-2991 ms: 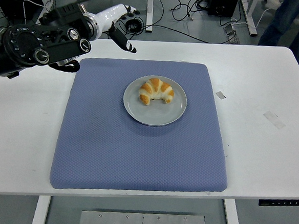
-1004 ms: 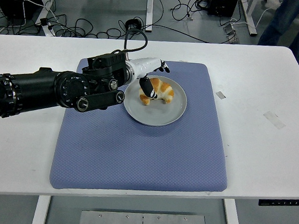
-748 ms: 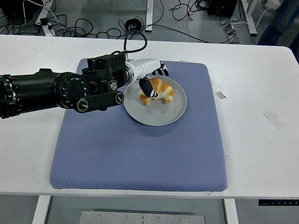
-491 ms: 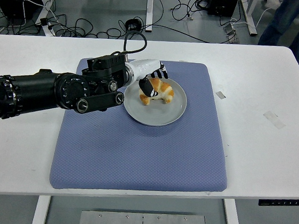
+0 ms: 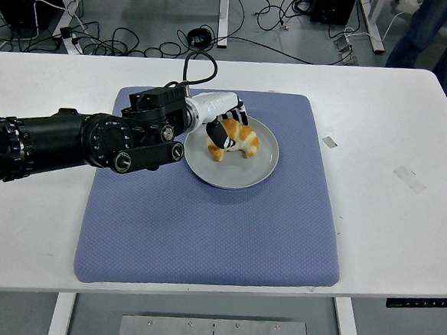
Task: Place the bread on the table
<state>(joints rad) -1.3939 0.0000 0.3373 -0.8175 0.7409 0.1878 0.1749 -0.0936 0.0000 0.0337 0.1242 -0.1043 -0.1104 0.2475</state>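
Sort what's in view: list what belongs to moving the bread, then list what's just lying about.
Belongs to the job:
bread
plate
left hand, closed on the bread
table

Just lying about:
blue mat
tape scraps
floor cables
person's legs

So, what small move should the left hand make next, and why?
Probably lift the bread straight up off the grey plate. The left hand has its fingers curled around the bread's left end, yet the bread seems to sit on the plate. A short lift would clear the rim before carrying it sideways to the white table.
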